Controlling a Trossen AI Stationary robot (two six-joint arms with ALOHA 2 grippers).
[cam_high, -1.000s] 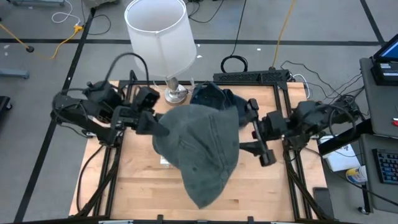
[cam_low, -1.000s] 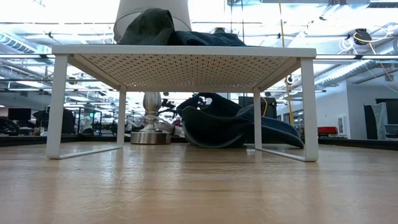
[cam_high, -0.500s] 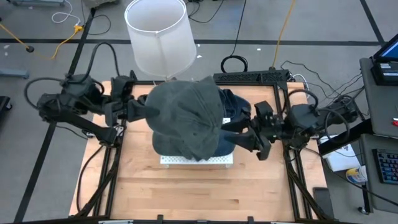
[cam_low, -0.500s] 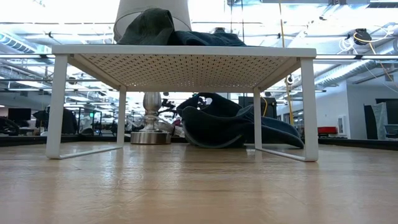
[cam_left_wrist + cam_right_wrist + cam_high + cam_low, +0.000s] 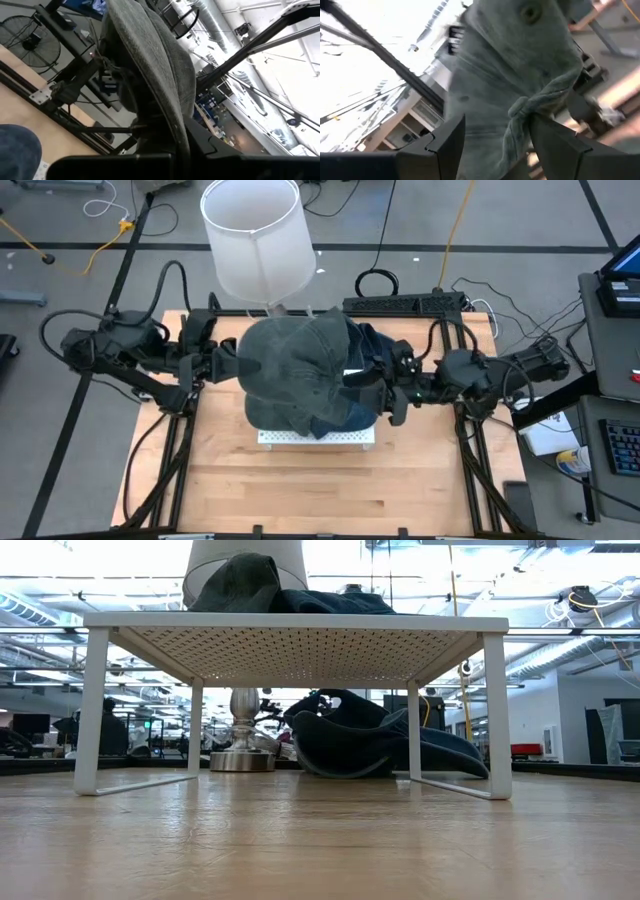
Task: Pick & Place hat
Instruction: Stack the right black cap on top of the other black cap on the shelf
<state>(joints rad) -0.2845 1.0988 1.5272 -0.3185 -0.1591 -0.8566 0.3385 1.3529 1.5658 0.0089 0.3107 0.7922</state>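
The grey cap [image 5: 300,370] was held in the air well above the white perforated shelf rack [image 5: 315,437], between the two grippers, with both of them at its edges. The left gripper [image 5: 228,360] reached in from the left side of the table and met the cap's left edge; in the left wrist view the grey fabric [image 5: 150,65] ran straight down into the gap between that gripper's own fingers, which were pinched on it. The right gripper [image 5: 385,385] came in from the opposite side at the cap's right edge. In the right wrist view its two fingers [image 5: 445,137] stood spread, with a bunched fold of the cap [image 5: 520,100] hanging between them, not squeezed by either.

Just behind the right gripper, and partly under the grey cap, lay a dark blue hat [image 5: 368,340]; in the low view more dark blue cloth [image 5: 380,745] rested on the wooden table [image 5: 300,490] beneath the rack [image 5: 300,625], and another grey cap showed on top of it. A lamp with a white shade [image 5: 258,235] stood beyond the left gripper, near the far edge of the table, its metal base [image 5: 240,755] visible under the rack.
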